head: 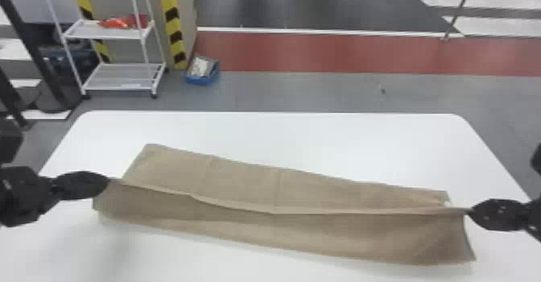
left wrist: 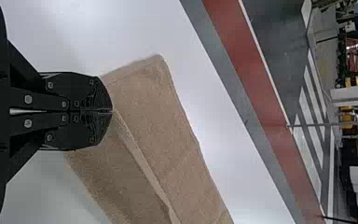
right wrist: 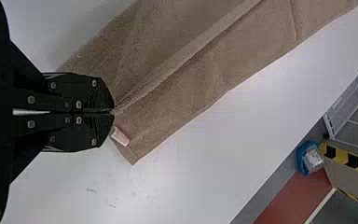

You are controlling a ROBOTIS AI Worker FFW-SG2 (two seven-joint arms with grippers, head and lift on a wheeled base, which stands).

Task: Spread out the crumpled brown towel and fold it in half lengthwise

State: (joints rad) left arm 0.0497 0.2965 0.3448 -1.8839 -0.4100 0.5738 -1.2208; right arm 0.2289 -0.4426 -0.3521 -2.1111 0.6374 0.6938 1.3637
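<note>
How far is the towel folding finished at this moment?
Spreading looks done: the towel stretches long across the table. The fold seems in hand: left gripper and right gripper pinch opposite ends of its raised ridge. Remaining, probably: laying that ridge flat and letting go.

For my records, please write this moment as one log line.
left hand: grips brown towel; right hand: grips towel; ridge: runs between hands

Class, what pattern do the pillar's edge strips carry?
The edge strips have yellow and black diagonal stripes, clearest in the head view.
</note>
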